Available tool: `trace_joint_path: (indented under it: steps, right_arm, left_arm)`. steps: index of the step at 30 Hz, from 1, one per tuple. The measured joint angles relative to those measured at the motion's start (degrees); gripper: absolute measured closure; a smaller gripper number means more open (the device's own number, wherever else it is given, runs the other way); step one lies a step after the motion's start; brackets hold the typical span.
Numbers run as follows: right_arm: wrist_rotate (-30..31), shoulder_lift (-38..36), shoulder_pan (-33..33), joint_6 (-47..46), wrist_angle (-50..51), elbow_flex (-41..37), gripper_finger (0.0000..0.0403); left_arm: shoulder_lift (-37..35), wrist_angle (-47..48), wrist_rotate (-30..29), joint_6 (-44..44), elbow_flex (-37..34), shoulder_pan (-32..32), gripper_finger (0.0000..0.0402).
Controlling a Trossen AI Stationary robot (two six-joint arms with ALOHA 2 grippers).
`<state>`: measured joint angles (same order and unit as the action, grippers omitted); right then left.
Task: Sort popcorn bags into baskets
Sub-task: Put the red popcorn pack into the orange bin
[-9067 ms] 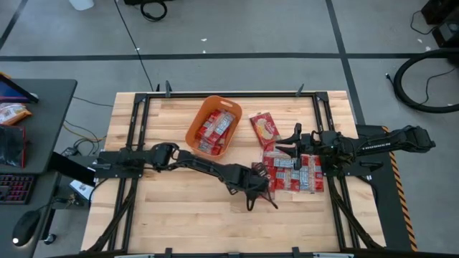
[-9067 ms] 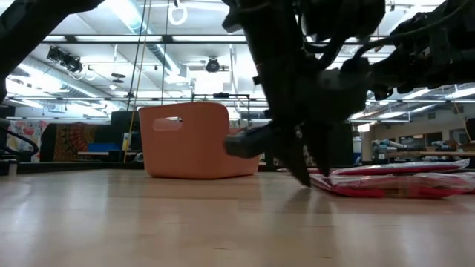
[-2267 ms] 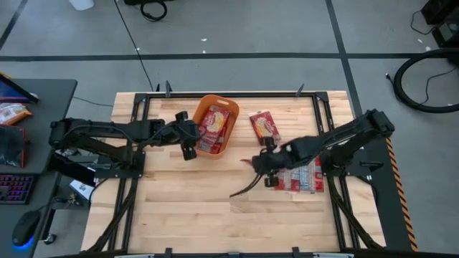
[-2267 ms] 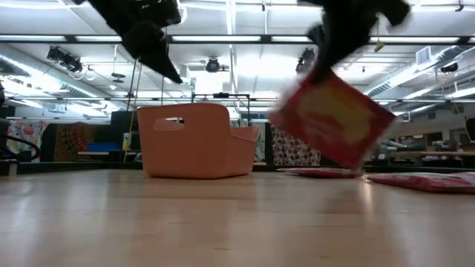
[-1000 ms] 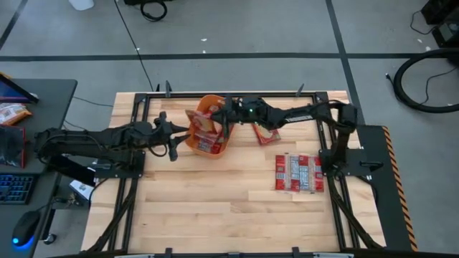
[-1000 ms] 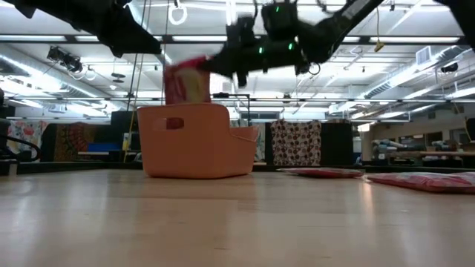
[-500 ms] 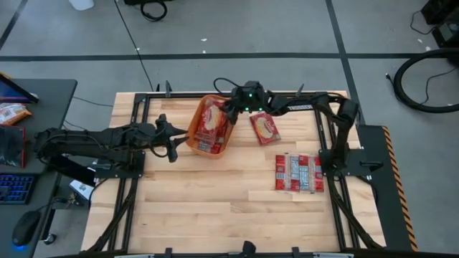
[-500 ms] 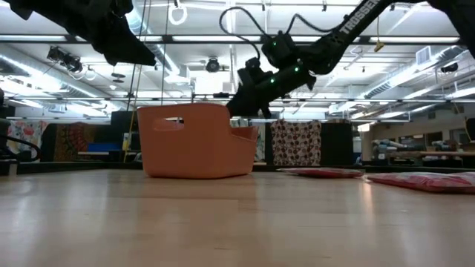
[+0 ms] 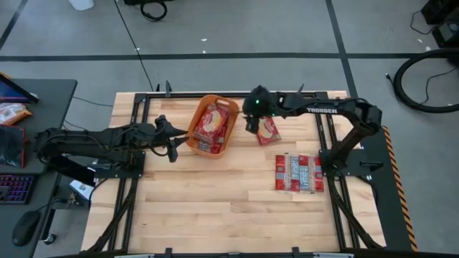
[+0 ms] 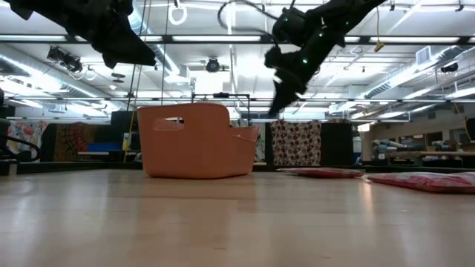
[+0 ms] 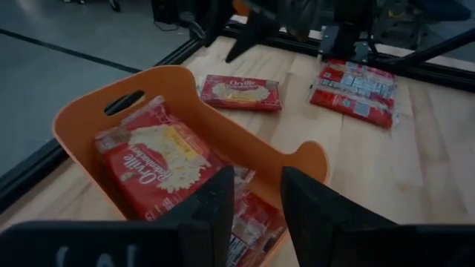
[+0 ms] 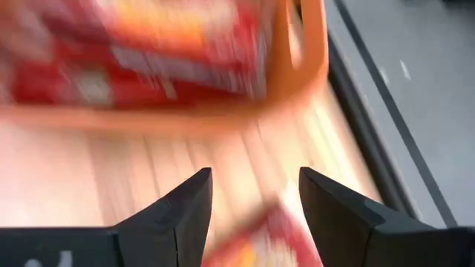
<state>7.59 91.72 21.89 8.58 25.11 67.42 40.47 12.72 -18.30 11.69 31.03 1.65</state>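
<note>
The orange basket (image 9: 195,136) stands at the table's far middle with several red popcorn bags in it; the top one (image 9: 208,122) lies flat across the others. One bag (image 9: 267,130) lies on the table right of the basket. A flat group of bags (image 9: 297,173) lies nearer the right edge. My right gripper (image 9: 249,123) hangs open and empty between the basket and the single bag, above the table (image 10: 278,104). My left gripper (image 9: 179,138) waits open and empty at the basket's left side, its fingers (image 11: 223,208) just short of the rim.
A black frame (image 9: 237,94) runs along the table's far edge and down both sides. Bare wood fills the near half of the table (image 9: 215,208). A dark desk with a keyboard (image 9: 18,188) stands off the left edge.
My right gripper held a bag upright over the basket, then let it go. The bag fell and now lies flat on top of the others. The gripper has since swung toward the table's right edge, off the basket and over to the single bag.
</note>
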Motion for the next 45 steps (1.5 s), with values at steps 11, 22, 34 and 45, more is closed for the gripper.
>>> trace_joint_path:
  steps: [11,22,34,45]
  right_arm:
    - [16.7,8.2,-7.6,-12.5,11.9,-0.2,0.0195]
    - [22.4,7.1,-12.0,-19.9,-0.9,-14.1,0.0194]
    - [27.5,7.5,-13.4,-19.2,-14.7,-21.5,0.0194]
    - [27.2,7.3,-12.5,-19.2,-14.8,-24.7,0.0238]
  left_arm:
    - [0.0,0.1,0.5,1.3,0.0,0.0,0.0285]
    - [0.0,0.9,1.0,-0.6,0.0,0.0,0.0285]
    - [0.0,0.9,1.0,-0.3,0.0,0.0,0.0285]
    - [0.0,0.9,1.0,0.9,0.0,0.0,0.0285]
